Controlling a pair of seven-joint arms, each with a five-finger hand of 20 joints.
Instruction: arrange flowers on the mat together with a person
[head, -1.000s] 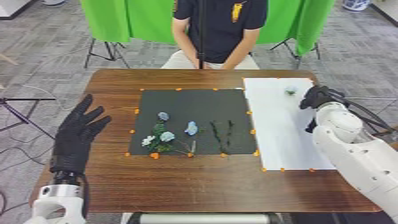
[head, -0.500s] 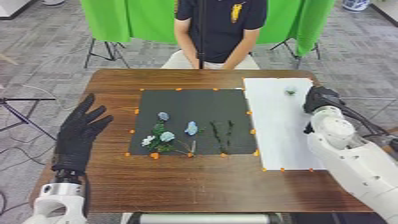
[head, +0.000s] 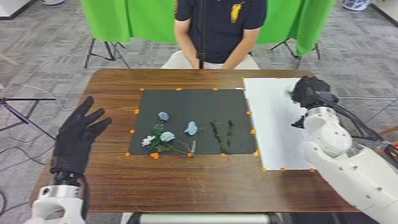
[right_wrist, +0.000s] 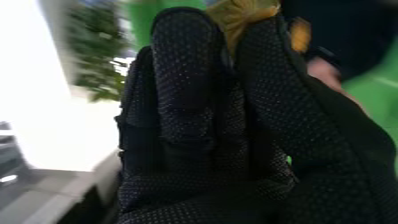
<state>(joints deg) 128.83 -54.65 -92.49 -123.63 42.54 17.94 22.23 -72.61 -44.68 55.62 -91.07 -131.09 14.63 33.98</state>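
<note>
At the white sheet's back right, my right hand (head: 313, 94) partly covers a small pale flower with green (head: 290, 93); whether they touch I cannot tell. In the right wrist view, the fingers of my right hand (right_wrist: 191, 115) are curled, with nothing visible in them. My left hand (head: 78, 132) is open, left of the black mat (head: 187, 105). On the mat's front left lie white and blue flowers (head: 167, 136) with green leaves. A light blue flower (head: 191, 128) lies near its middle, and two dark green stems (head: 222, 135) lie to the right.
The white sheet (head: 280, 130) lies right of the mat on the brown table (head: 178, 187). Orange markers line the edges of mat and sheet. A person sits across the table, hands together in the lap, behind a thin dark pole.
My right hand has moved inward from the table's right edge and toward the back, now partly covering the small flower on the white sheet. The left hand keeps its place.
</note>
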